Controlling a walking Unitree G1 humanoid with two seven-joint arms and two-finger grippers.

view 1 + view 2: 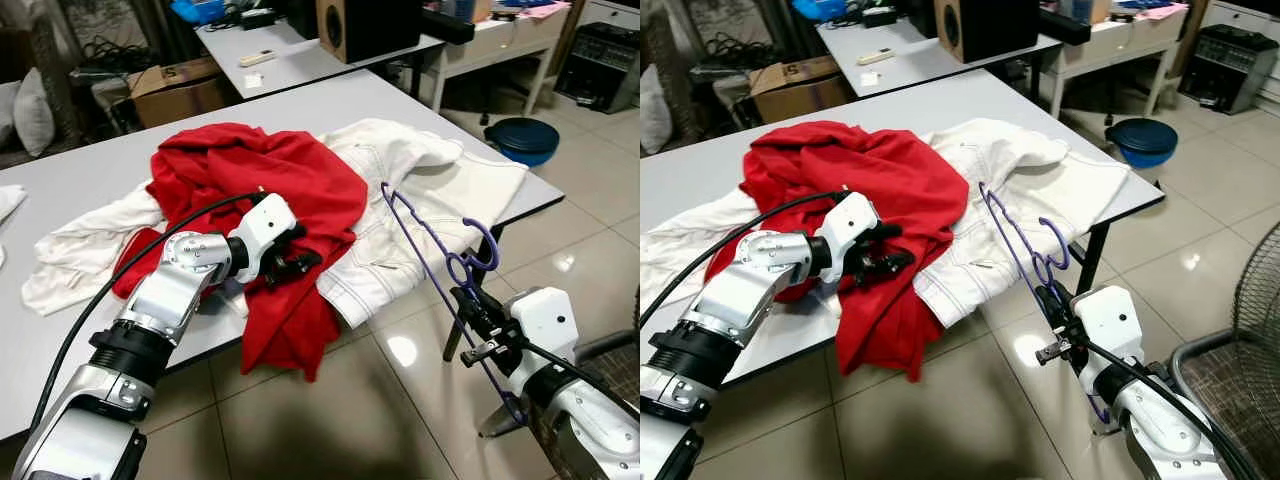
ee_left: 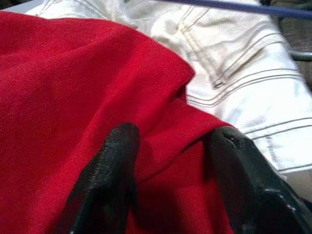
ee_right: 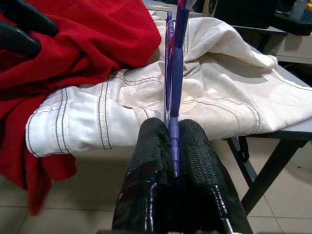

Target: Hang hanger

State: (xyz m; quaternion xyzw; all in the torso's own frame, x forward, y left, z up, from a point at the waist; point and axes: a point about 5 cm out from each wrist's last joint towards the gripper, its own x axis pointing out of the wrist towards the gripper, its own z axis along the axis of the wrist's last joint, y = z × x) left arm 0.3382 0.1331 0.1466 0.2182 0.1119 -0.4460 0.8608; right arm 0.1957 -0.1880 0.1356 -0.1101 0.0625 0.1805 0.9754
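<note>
Right gripper (image 3: 174, 146) jaws pinch the purple hanger (image 1: 425, 255), held beside the surface (image 1: 80, 175) edge near a white garment (image 1: 420, 200). Left gripper (image 2: 170, 161) jaws spread against the red garment (image 1: 260, 180). Keeping the hanger level should help it enter the fabric.

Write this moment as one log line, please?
right gripper: shut on purple hanger | left gripper: open at red garment | white garment: on table

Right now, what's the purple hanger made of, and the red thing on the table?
The purple hanger looks like thin plastic or coated wire: smooth, slightly shiny, narrow; which one is unclear. The red thing is soft matte cloth: it folds, wrinkles and droops over the table edge.
</note>
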